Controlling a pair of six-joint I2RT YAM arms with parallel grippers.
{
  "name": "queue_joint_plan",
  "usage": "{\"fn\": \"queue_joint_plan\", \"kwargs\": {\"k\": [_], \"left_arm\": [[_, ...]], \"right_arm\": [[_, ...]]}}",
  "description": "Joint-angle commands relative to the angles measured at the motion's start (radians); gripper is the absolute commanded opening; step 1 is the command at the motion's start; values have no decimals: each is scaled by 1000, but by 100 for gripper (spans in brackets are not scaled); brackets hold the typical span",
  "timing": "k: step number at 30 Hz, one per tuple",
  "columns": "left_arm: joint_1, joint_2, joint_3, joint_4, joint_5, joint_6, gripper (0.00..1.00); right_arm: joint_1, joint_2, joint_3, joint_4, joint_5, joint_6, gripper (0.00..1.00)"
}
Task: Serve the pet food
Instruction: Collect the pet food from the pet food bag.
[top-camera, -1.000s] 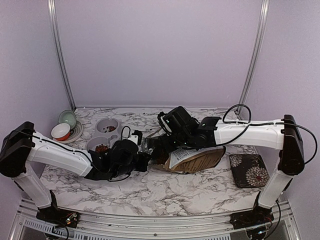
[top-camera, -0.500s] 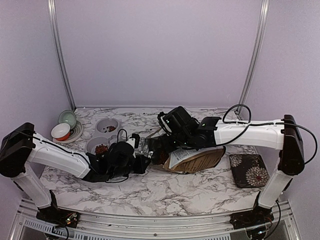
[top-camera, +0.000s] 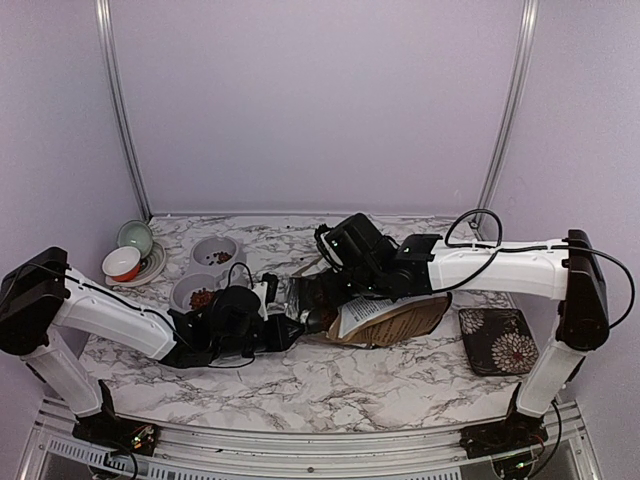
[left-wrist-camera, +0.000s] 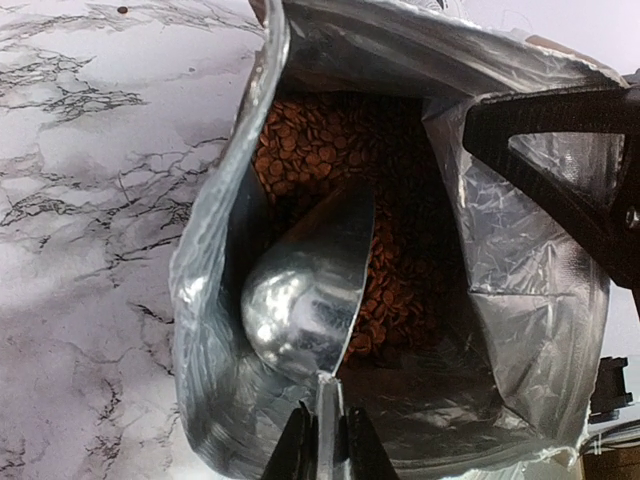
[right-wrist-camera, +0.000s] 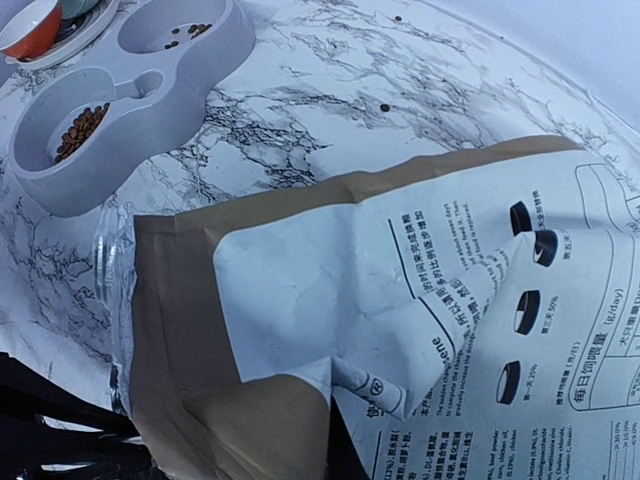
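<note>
I'm dropping the left gripper (left-wrist-camera: 322, 450), pinching the scoop (left-wrist-camera: 300, 290) handle, lower into the bag (left-wrist-camera: 520, 300). The scoop is reaching the pet food (left-wrist-camera: 330, 140) inside. Right gripper (top-camera: 312, 290) is sitting at the bag rim, grip unclear.

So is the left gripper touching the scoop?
Touching. The left wrist view shows the left gripper pinching the scoop by its thin handle, inside the open bag.
</note>
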Motion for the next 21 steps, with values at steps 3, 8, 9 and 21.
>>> {"fn": "queue_joint_plan", "kwargs": {"k": [3, 8, 9, 21], "left_arm": [[-4, -23, -17, 57, 115, -48, 0], [2, -19, -19, 79, 142, -68, 0], [5, -15, -21, 86, 147, -75, 0], [35, -69, -76, 136, 175, -101, 0]], "right_arm": [[2, -40, 24, 21, 35, 6, 0], [3, -36, 30, 19, 35, 4, 0], [3, -35, 33, 18, 34, 4, 0], [8, -32, 41, 5, 41, 4, 0]]}}
